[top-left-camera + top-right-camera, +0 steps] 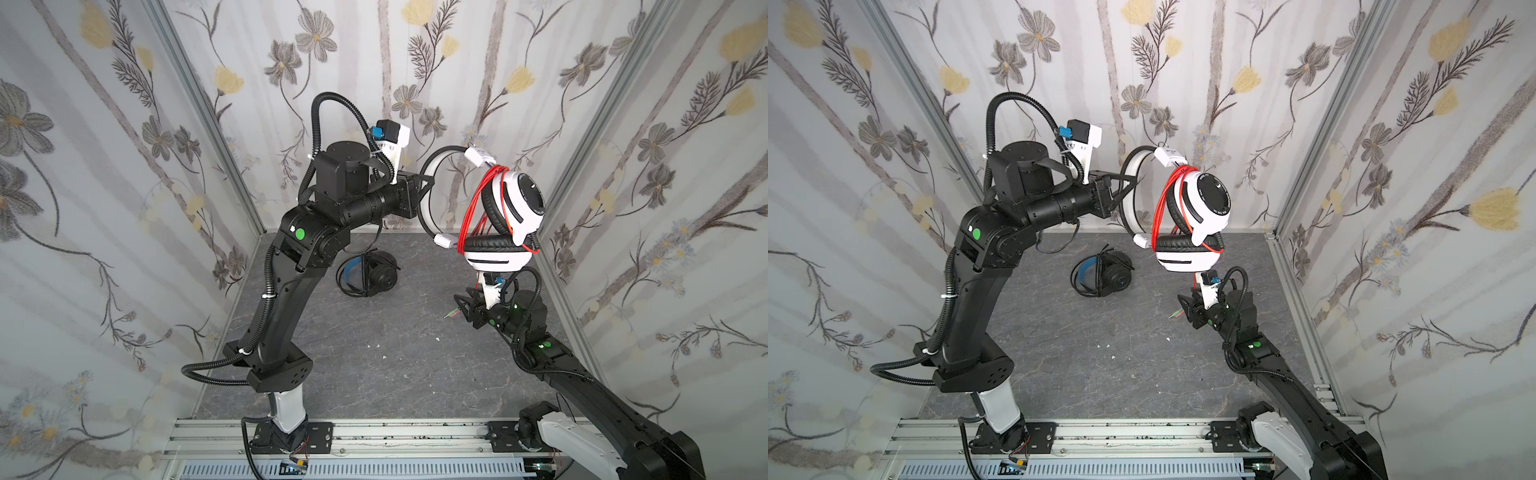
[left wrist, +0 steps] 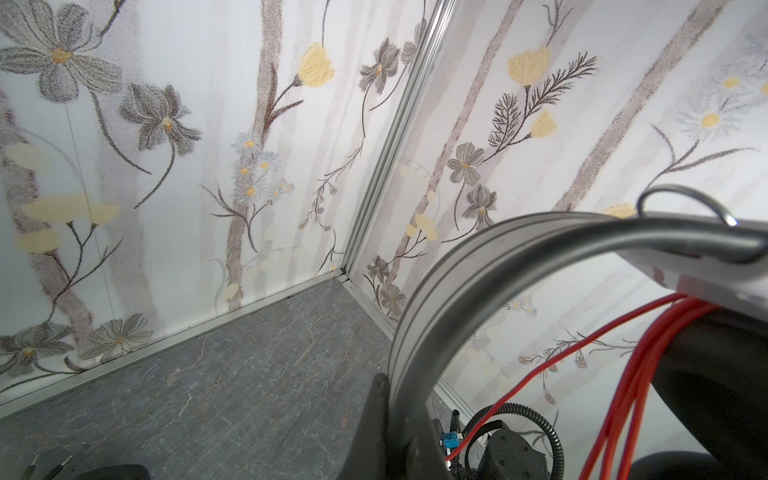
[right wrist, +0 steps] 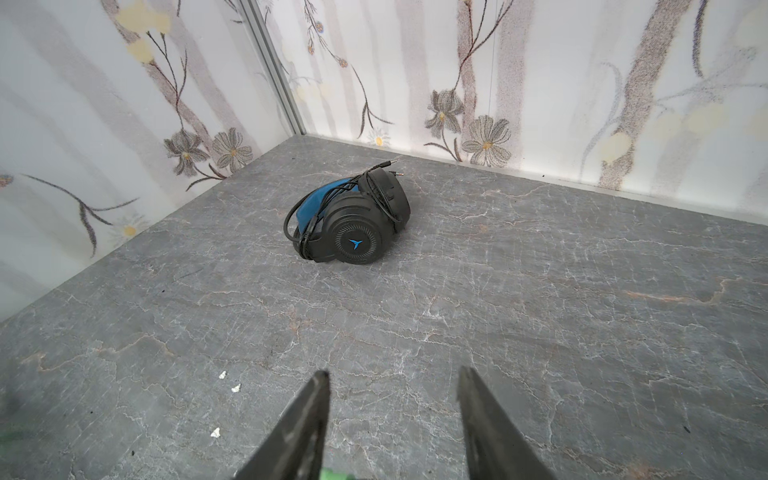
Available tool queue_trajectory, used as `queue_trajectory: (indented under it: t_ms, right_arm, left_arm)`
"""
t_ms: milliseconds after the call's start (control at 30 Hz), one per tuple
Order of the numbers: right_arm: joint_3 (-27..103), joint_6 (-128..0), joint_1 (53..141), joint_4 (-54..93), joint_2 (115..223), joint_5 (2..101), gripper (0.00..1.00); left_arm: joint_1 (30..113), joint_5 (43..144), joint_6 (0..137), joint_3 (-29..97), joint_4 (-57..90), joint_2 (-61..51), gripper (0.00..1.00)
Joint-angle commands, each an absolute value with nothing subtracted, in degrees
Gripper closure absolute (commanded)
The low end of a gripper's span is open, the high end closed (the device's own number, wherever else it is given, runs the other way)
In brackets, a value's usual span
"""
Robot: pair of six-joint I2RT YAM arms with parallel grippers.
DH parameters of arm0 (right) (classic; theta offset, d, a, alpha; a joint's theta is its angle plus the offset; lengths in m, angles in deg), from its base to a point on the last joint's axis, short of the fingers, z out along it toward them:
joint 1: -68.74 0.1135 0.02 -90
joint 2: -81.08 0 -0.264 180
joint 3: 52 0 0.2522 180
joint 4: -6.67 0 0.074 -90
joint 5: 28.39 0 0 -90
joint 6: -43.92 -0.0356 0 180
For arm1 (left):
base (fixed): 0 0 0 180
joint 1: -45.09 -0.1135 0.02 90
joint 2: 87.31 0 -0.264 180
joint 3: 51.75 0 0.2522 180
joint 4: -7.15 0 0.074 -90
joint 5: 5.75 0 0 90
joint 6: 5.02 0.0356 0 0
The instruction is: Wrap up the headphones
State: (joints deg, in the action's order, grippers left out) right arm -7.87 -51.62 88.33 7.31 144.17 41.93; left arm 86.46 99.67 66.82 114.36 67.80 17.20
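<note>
Up in the air, the white headphones (image 1: 519, 203) hang clear of the table (image 1: 374, 365), at about 2 o'clock from its middle in both top views. Their two cups are folded together, one above the other, and the white headband arcs out toward 9 o'clock. The red cable (image 1: 473, 208) runs in several turns from the upper slider down to the lower one, and a thin strand drops from the lower cup toward 6 o'clock. The left gripper (image 1: 430, 183) is clenched on the headband at its 9 o'clock side – the left wrist view shows the band passing right against a black finger (image 2: 378, 415), with the red turns just beyond. Below the lower cup, at 6 o'clock, the right gripper (image 1: 463, 309) is held well above the table. Its jaws stand apart in the right wrist view (image 3: 392, 376), with nothing between the tips. Two small plugs (image 1: 449, 314) show just beside it at 9 o'clock; whether they touch the table I cannot tell. The black headphones (image 1: 370, 272) lie on the table at 8 o'clock from the white pair – blue inner band showing, black cable looped over the cups (image 3: 357, 224). Floral walls (image 1: 124, 166) close in the table on three sides.
</note>
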Motion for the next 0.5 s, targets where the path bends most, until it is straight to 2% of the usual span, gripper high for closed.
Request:
queue_trajectory:
  t_ms: [0, 100, 200, 333, 467]
  right_arm:
    - [-7.03, -52.41, 88.08, 4.32, 144.63, 40.43, 0.69]
    - [-6.87, -51.89, 87.98, 4.88, 144.84, 40.17, 0.83]
    - [-6.82, -51.55, 87.99, 5.46, 144.85, 40.14, 0.91]
    - [-6.21, -50.75, 87.99, 7.36, 145.37, 41.28, 0.95]
    - [-5.72, -50.55, 87.99, 8.55, 146.04, 41.66, 0.96]
  left_arm:
    - [86.4, 100.34, 63.98, 114.76, 61.3, 17.0, 1.0]
    - [86.36, 100.22, 63.41, 114.72, 60.6, 17.11, 1.0]
    - [86.1, 98.98, 62.51, 114.61, 59.66, 17.19, 1.0]
    - [86.02, 93.44, 60.63, 113.06, 57.14, 16.72, 1.0]
    - [85.83, 86.64, 57.09, 106.46, 48.9, 14.45, 1.0]
